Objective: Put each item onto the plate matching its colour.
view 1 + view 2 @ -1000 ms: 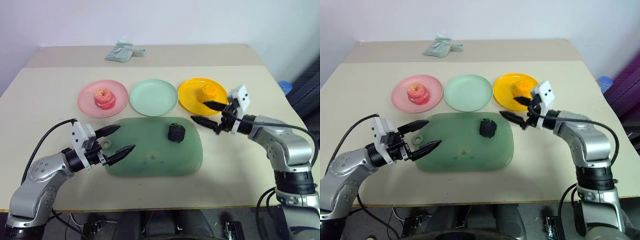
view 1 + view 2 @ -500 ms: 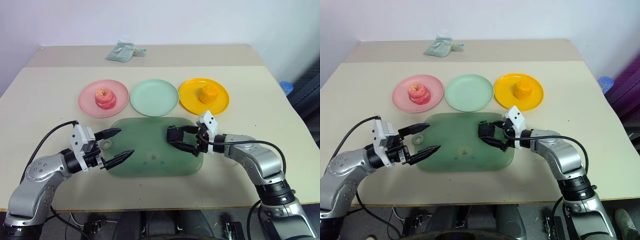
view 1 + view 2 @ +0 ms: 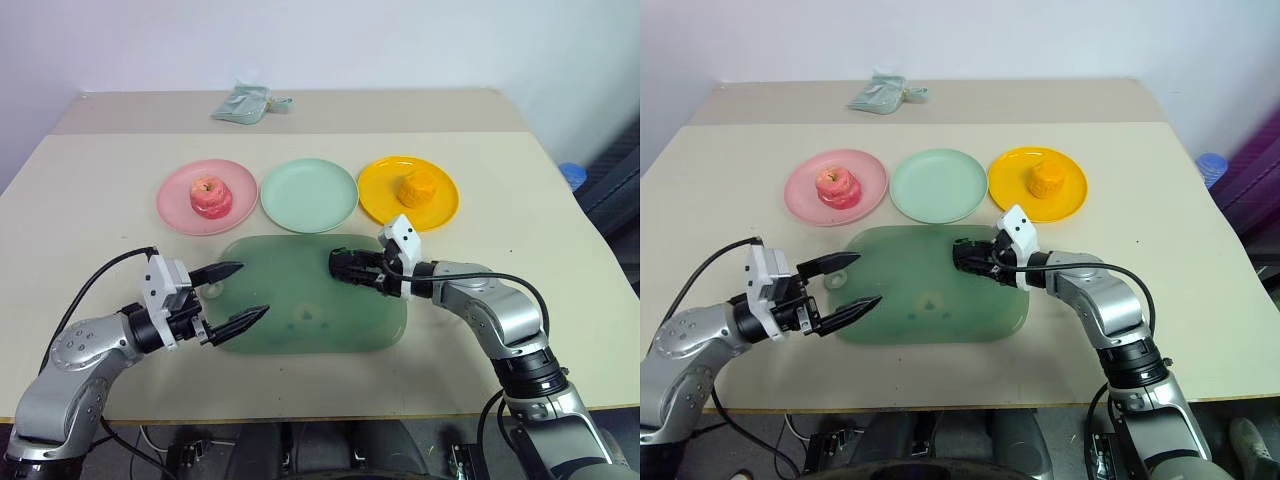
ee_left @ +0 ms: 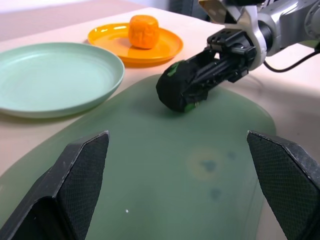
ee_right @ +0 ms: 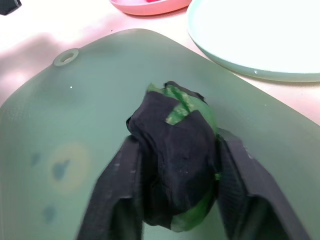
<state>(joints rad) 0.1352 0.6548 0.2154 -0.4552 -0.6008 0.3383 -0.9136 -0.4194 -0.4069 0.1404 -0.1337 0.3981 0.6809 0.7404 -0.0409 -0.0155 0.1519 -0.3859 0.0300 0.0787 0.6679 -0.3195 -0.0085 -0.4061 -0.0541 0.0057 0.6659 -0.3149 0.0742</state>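
Note:
A lumpy black and dark-green ball (image 5: pixel 175 160) lies on the green tray (image 3: pixel 290 300), and my right gripper (image 3: pixel 350 270) is shut on the ball, one finger on each side. The pink-red apple (image 3: pixel 209 196) sits on the pink plate (image 3: pixel 172 205). On the yellow-orange plate (image 3: pixel 385 195) rests the orange fruit (image 3: pixel 417 186). Between them the mint green plate (image 3: pixel 308 195) holds nothing. My left gripper (image 3: pixel 238 292) hangs open over the tray's left end, well apart from the ball (image 4: pixel 179 91).
A folded pale green cloth (image 3: pixel 245 103) lies at the table's far side. The tray has a small round hole (image 5: pixel 66 57) near one corner. A blue object (image 3: pixel 568 172) sits past the table's right edge.
My right gripper came down and left from the yellow-orange plate to the tray and shut on the black-green ball. The left gripper stayed put and open.

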